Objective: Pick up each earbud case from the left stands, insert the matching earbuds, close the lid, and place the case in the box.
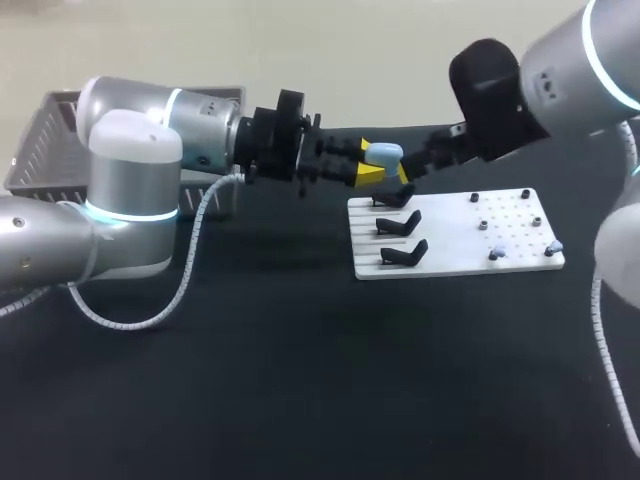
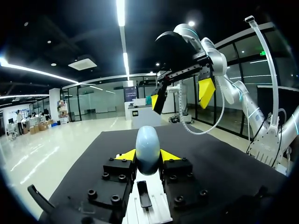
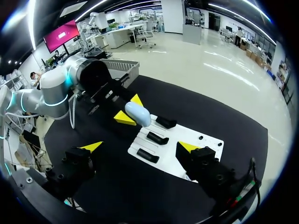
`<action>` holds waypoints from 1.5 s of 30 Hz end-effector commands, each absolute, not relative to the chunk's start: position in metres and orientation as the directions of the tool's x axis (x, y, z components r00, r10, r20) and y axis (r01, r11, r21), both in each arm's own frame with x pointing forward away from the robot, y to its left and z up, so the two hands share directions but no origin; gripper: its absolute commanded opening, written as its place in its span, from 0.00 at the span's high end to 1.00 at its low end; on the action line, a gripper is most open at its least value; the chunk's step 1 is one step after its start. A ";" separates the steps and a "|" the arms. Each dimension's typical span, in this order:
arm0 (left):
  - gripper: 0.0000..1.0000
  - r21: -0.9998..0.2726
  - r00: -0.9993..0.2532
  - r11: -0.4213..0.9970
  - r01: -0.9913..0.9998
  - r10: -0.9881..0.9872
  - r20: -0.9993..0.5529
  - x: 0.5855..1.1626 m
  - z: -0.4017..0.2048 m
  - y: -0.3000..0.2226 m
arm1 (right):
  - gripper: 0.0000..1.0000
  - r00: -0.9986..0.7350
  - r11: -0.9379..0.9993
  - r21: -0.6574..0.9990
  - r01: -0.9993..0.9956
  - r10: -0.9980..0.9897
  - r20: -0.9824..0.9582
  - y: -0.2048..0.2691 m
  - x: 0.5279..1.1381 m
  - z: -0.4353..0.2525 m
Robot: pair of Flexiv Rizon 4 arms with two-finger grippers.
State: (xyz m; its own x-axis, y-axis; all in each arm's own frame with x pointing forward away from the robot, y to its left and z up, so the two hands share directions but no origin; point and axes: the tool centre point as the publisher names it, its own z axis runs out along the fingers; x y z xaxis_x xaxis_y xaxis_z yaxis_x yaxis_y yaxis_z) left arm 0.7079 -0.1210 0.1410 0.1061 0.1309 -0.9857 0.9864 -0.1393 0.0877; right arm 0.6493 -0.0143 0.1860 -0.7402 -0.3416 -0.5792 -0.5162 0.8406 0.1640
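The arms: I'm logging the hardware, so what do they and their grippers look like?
Both the left arm and right arm are silver-grey, rounded tubes with glowing light-blue rings at the joints and a white coiled cable alongside. The left gripper and right gripper are black and blocky, each with two fingers ending in bright yellow wedge-shaped tips.

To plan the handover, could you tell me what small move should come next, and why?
Probably ease the open right gripper toward the pale-blue rounded earbud case. The left gripper clamps it, raised near the white board. Its lid looks open, and the right fingers are not touching it.
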 end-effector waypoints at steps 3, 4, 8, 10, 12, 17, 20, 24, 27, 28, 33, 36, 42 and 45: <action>1.00 0.088 0.107 -0.140 0.986 0.130 -0.986 0.709 0.140 -0.121 | 0.00 -0.759 0.837 0.205 -0.508 -0.322 -0.566 -0.007 0.667 0.177; 1.00 0.088 0.107 -0.140 0.986 0.130 -0.986 0.709 0.140 -0.121 | 0.00 -0.760 0.836 0.208 -0.508 -0.321 -0.566 -0.007 0.669 0.177; 1.00 0.088 0.107 -0.140 0.986 0.130 -0.986 0.709 0.140 -0.121 | 0.00 -0.765 0.832 0.222 -0.508 -0.317 -0.561 -0.006 0.675 0.174; 1.00 0.088 0.107 -0.140 0.986 0.130 -0.986 0.709 0.140 -0.121 | 0.00 -0.768 0.831 0.226 -0.508 -0.319 -0.555 -0.005 0.677 0.172; 1.00 0.088 0.107 -0.140 0.986 0.130 -0.986 0.709 0.140 -0.121 | 0.00 -0.773 0.829 0.235 -0.508 -0.319 -0.549 -0.005 0.679 0.171; 1.00 0.088 0.107 -0.140 0.986 0.130 -0.986 0.709 0.140 -0.121 | 0.00 -0.776 0.821 0.244 -0.515 -0.327 -0.539 -0.002 0.685 0.167; 1.00 0.088 0.107 -0.140 0.986 0.130 -0.986 0.709 0.140 -0.121 | 0.00 -0.778 0.821 0.245 -0.516 -0.330 -0.534 -0.001 0.688 0.165; 1.00 0.088 0.107 -0.140 0.986 0.130 -0.986 0.709 0.140 -0.121 | 0.00 -0.779 0.818 0.243 -0.521 -0.340 -0.527 0.001 0.690 0.162; 1.00 0.088 0.107 -0.140 0.986 0.130 -0.986 0.709 0.140 -0.121 | 0.00 -0.781 0.820 0.240 -0.520 -0.342 -0.522 0.000 0.693 0.160; 1.00 0.088 0.107 -0.140 0.986 0.130 -0.986 0.709 0.140 -0.121 | 0.00 -0.783 0.821 0.241 -0.518 -0.342 -0.519 0.000 0.694 0.159; 1.00 0.088 0.107 -0.140 0.986 0.130 -0.986 0.709 0.140 -0.121 | 0.00 -0.788 0.831 0.227 -0.508 -0.343 -0.511 -0.002 0.698 0.156; 1.00 0.088 0.107 -0.140 0.986 0.130 -0.986 0.709 0.140 -0.121 | 0.00 -0.790 0.832 0.226 -0.506 -0.342 -0.509 -0.003 0.699 0.155; 1.00 0.088 0.107 -0.140 0.986 0.130 -0.986 0.709 0.140 -0.121 | 0.00 -0.793 0.835 0.228 -0.502 -0.339 -0.506 -0.004 0.700 0.153; 1.00 0.088 0.107 -0.140 0.986 0.130 -0.986 0.709 0.140 -0.121 | 0.00 -0.793 0.835 0.231 -0.499 -0.332 -0.511 -0.005 0.700 0.154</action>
